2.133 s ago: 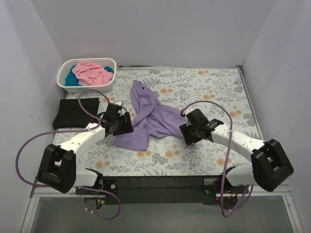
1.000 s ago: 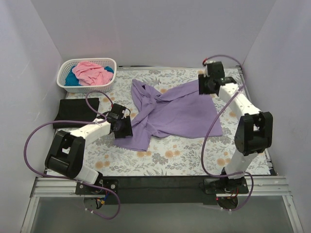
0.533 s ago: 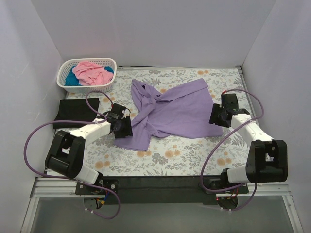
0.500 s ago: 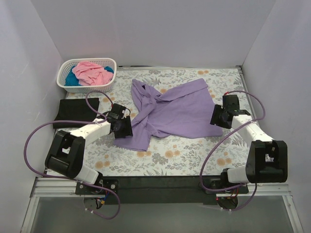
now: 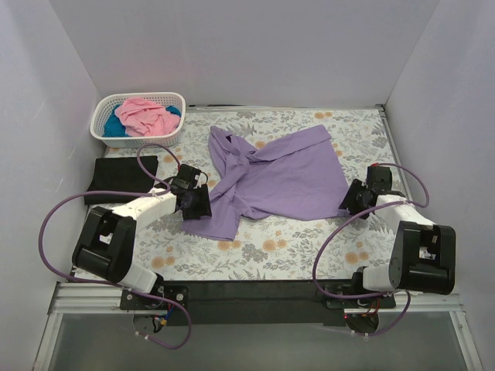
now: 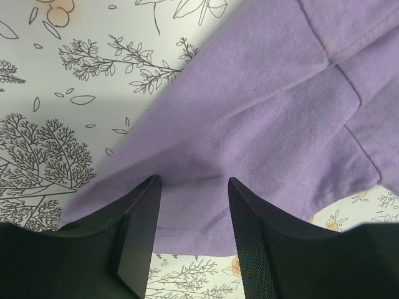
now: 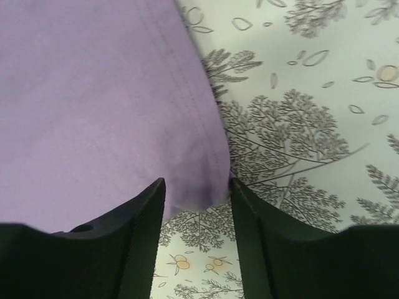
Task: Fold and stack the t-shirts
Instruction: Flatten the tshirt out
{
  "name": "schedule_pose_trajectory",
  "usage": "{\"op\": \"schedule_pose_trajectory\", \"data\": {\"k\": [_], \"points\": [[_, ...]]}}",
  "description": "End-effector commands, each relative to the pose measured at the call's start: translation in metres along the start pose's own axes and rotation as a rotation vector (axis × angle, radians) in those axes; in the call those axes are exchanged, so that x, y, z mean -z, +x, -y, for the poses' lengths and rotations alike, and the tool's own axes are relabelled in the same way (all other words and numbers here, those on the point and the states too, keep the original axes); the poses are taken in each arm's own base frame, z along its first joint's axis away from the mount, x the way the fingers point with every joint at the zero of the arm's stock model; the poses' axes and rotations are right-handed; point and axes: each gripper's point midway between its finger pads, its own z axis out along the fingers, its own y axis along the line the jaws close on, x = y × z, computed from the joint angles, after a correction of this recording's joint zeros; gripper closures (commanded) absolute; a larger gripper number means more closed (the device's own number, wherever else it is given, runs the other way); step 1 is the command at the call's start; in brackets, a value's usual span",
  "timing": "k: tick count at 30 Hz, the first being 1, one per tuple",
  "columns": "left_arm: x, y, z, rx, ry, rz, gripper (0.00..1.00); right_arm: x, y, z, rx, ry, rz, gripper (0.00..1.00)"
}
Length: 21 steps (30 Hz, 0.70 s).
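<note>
The lavender t-shirt lies partly spread on the floral cloth, its left side still bunched. My left gripper sits low at the shirt's near-left hem. In the left wrist view its jaws stand open astride the flat lavender fabric. My right gripper is at the shirt's near-right corner. Its jaws are open, with the lavender corner lying between them. A folded black t-shirt rests at the left. The pink t-shirt and the teal one lie crumpled in the basket.
The white lattice basket stands at the far left corner. The grey-and-orange floral cloth covers the table. White walls close in the left, back and right sides. Purple cables loop beside both arms.
My right gripper came back from the shirt's far-right corner to its near-right corner, leaving the right half spread flat. The left gripper has stayed put.
</note>
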Motion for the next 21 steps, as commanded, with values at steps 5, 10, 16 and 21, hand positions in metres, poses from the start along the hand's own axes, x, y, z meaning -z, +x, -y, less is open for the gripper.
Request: {"op": "schedule_pose_trajectory", "data": {"k": [5, 10, 16, 21], "points": [[-0.008, 0.024, -0.011, -0.005, -0.032, -0.086, 0.54, 0.001, -0.010, -0.039, 0.003, -0.202, -0.001, 0.95], [-0.008, 0.024, -0.011, -0.006, -0.035, -0.086, 0.54, 0.040, -0.084, -0.080, 0.020, -0.296, 0.151, 0.99], [-0.009, 0.025, -0.011, -0.004, -0.036, -0.094, 0.54, 0.051, -0.171, -0.157, 0.078, -0.447, 0.185, 0.98], [-0.009, 0.026, -0.012, -0.004, -0.037, -0.099, 0.54, 0.025, -0.198, -0.195, 0.178, -0.479, 0.123, 0.67]]}}
